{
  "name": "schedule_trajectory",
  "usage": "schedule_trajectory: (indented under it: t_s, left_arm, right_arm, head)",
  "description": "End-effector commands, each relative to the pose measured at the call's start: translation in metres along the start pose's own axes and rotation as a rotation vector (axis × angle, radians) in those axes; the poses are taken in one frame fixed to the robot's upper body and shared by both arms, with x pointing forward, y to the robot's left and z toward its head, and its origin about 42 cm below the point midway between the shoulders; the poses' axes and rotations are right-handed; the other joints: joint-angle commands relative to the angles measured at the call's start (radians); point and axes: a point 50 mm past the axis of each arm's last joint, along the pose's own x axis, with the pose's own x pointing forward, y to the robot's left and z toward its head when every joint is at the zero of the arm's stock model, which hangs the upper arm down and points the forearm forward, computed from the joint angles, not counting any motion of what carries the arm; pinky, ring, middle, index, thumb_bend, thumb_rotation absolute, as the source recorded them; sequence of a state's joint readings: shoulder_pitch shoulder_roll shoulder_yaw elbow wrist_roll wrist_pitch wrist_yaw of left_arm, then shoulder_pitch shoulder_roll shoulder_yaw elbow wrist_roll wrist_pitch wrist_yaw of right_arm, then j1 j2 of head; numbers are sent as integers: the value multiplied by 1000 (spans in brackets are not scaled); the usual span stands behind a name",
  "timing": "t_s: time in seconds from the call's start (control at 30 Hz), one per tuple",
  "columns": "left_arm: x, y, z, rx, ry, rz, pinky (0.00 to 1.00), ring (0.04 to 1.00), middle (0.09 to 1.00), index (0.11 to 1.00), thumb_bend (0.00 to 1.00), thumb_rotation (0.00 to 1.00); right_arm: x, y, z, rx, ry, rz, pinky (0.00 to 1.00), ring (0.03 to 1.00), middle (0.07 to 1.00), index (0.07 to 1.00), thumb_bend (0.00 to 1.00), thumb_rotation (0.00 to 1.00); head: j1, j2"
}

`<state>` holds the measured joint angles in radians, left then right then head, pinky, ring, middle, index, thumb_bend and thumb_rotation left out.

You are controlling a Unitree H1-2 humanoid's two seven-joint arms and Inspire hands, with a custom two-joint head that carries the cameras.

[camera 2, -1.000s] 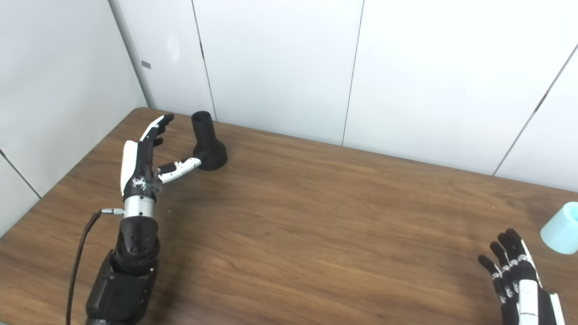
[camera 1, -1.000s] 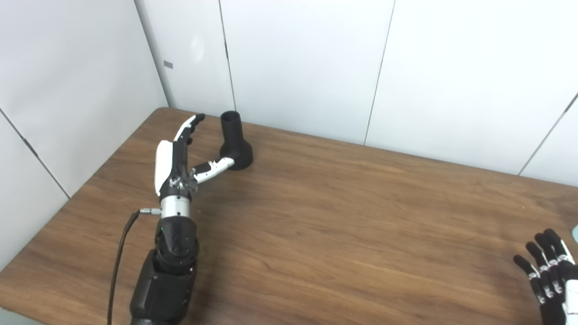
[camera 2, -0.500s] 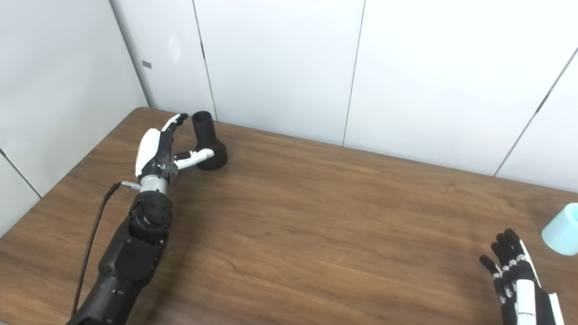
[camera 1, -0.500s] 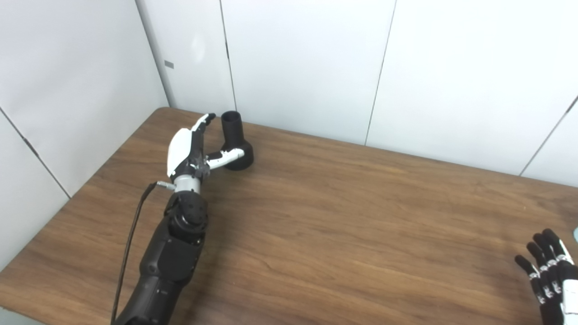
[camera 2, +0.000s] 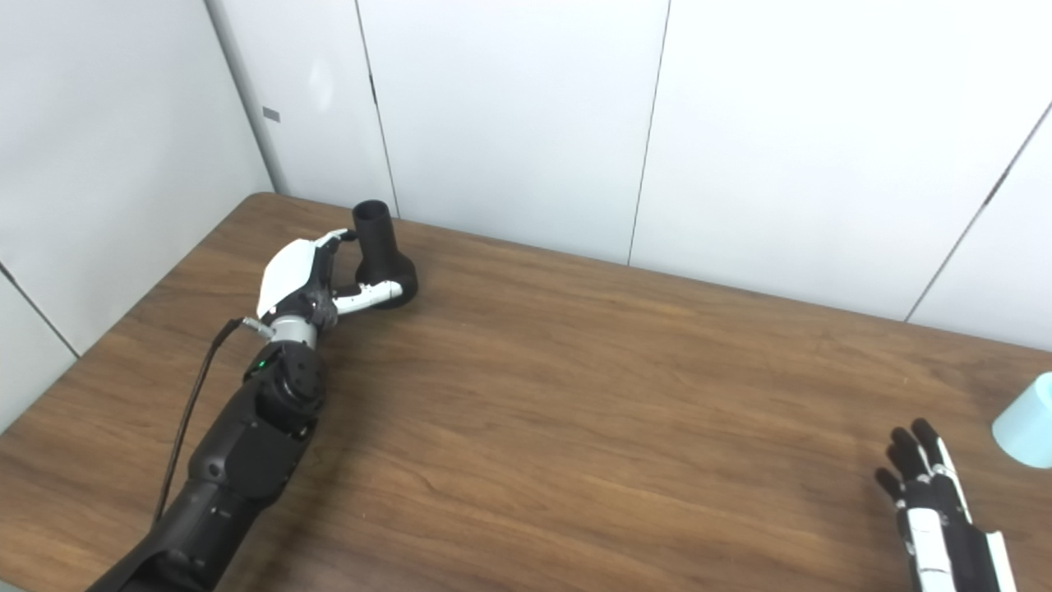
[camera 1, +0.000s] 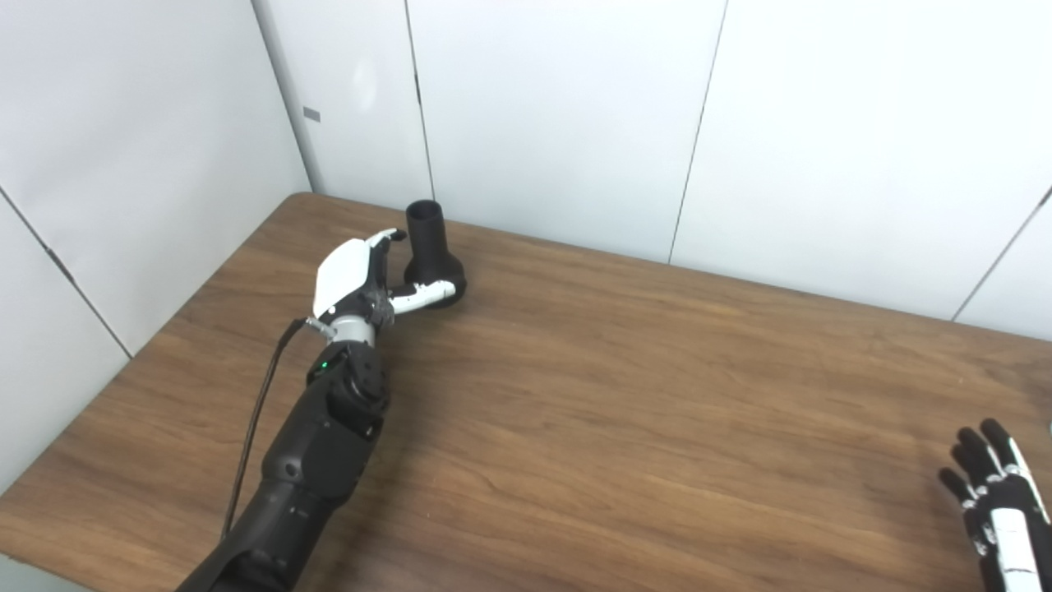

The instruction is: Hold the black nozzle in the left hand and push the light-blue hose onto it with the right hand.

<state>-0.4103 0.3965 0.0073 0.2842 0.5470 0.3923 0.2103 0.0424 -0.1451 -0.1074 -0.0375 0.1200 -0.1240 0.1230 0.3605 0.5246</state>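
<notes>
A black nozzle stands upright on its flared base near the far left corner of a wood-grain surface, its open round mouth facing up; what lies inside the bore cannot be made out. The left robot hand reaches it from the near side, fingers curled toward the narrow neck and the white-tipped thumb laid across the front of the wide base. The fingers are part-way closed around the nozzle, with the thumb touching or just short of the base; a firm grip cannot be confirmed, and the nozzle remains on the surface. A black cable trails from the wrist along the dark forearm.

At the far right edge, seen in the right eye view only, a light-blue hose end rests on the surface, cut off by the frame so that its opening is not visible. The right robot hand rises from the bottom right corner, fingers spread and straight, holding nothing, close to the hose but apart from it and well apart from the nozzle. White wall panels back the scene.
</notes>
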Motion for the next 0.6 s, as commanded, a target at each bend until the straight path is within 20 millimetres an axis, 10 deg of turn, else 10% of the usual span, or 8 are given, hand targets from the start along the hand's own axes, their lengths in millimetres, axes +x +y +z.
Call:
schedule_trajectory:
  t_s: [0.0,0.57]
  left_arm:
    - [15,22,19,18,-45,63,1000,960,907,857,933,548]
    - [27,8,30,51,-26,-8,922,937,898,861,892,446]
  right_arm:
    - [-9,2,-8,18,13,3,924,955,936,968,364,791]
    - [-11,3,-6,-3,8,15,964,961,924,978,363,843]
  head:
    - [0,4]
    - [-13,13]
